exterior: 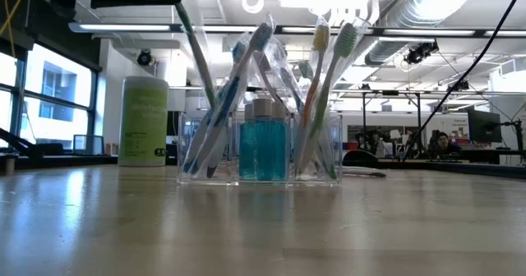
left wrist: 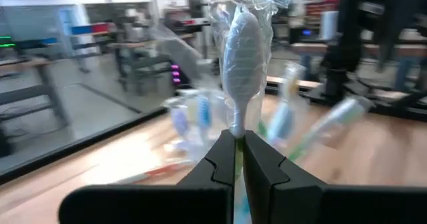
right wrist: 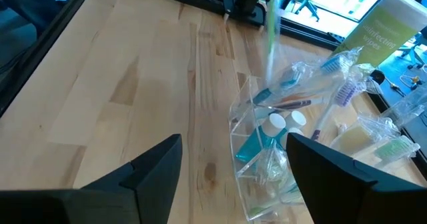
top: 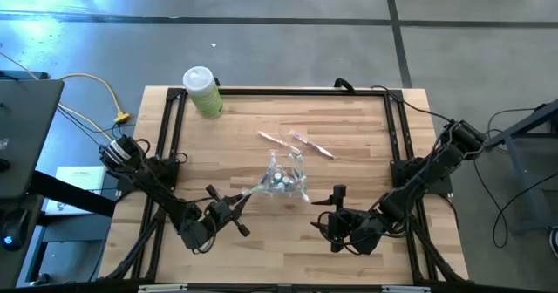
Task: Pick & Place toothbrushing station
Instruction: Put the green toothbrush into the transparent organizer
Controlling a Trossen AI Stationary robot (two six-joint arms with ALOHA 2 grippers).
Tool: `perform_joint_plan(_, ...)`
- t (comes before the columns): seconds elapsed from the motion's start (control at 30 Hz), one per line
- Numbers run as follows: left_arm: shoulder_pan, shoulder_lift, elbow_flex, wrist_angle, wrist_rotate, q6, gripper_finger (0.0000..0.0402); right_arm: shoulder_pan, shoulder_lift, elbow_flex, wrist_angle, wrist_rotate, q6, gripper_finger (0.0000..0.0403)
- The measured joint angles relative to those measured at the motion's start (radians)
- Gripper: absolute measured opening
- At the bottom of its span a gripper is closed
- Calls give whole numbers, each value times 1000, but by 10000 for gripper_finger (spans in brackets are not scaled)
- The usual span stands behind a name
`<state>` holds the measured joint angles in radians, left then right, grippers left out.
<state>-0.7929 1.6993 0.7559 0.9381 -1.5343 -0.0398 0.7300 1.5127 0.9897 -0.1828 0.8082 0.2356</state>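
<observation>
Two claws work close to a clear holder (top: 286,181) standing near the middle of the desk (top: 227,136), and the step in hand looks like dropping one more brush into it. The left claw (left wrist: 237,147) has its fingers pressed together on the neck of a wrapped toothbrush (left wrist: 241,71), which it holds head up, with the handle reaching down into the holder's left compartment. To do this well, I judge the brush should be well inside that compartment before the fingers part, since the crinkled wrapper could snag on the brushes already standing there. The right claw (right wrist: 233,164) waits near the holder's right side with its fingers spread wide and nothing between them. The holder is already crowded: several toothbrushes (exterior: 325,95) lean outwards at both ends, and two small blue bottles (exterior: 265,140) fill the centre section, so the open slots are narrow. Behind the holder two more packaged brushes lie flat on the wood, well apart from both claws. A green canister (top: 203,91) stands at the far left corner, out of the way.
</observation>
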Motion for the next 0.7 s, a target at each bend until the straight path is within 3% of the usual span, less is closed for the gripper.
perform_joint_plan(0.43,98,-1,3,-511,367,-564,4,0,0,0,-2,0,0,262)
perform_joint_plan(0.7,179,-3,3,-541,590,-633,4,0,0,0,-2,0,0,262)
